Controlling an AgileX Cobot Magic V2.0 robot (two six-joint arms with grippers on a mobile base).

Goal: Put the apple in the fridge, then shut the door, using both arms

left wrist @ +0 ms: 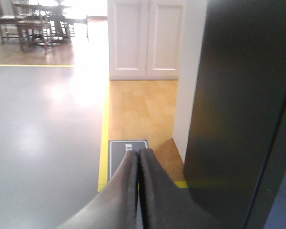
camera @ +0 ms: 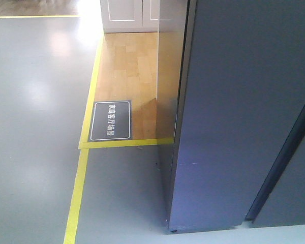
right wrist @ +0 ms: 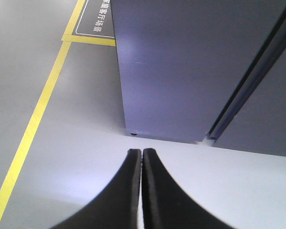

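Both arms' fingers were pressed together, holding nothing: left gripper (left wrist: 138,155), right gripper (right wrist: 141,153). The tall fridge (camera: 234,112) stood upright on the right, door (camera: 290,188) shut

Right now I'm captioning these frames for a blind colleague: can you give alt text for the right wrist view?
The right gripper, its black fingers pressed together and holding nothing, points at the foot of a dark grey-blue fridge with its doors shut. Grey floor lies beneath, with a yellow tape line running up the left toward a dark floor sign.
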